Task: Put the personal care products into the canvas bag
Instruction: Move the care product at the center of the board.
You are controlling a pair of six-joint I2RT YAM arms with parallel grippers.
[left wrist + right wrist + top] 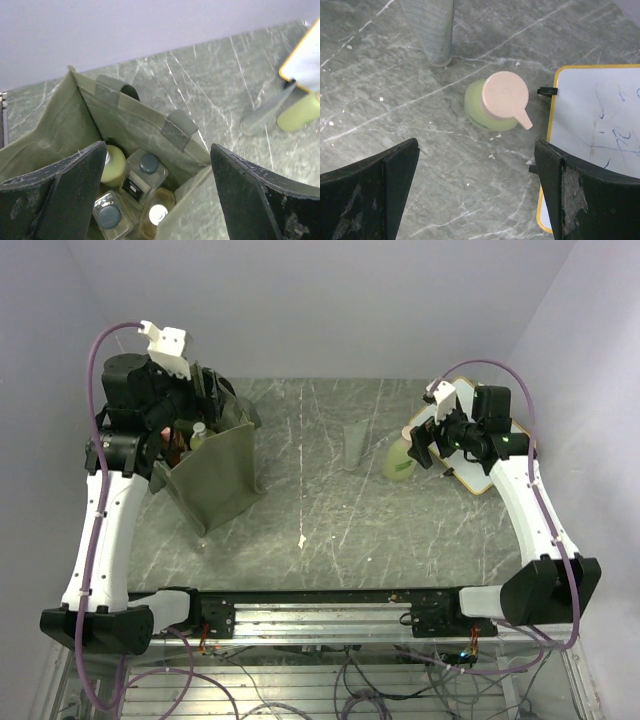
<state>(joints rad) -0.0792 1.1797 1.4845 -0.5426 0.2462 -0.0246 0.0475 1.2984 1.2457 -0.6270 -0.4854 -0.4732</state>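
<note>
The olive canvas bag stands upright at the left. My left gripper hovers open and empty over its mouth. In the left wrist view the bag holds a yellow-green bottle, two clear square bottles with dark caps and an amber bottle with a white cap. On the table at the right stand a yellow-green bottle with a pink cap and a grey tube. My right gripper is open and empty just above and near the bottle.
A yellow-framed whiteboard lies flat just right of the yellow-green bottle, under my right arm. The grey marble table is walled by pale panels at the back and sides.
</note>
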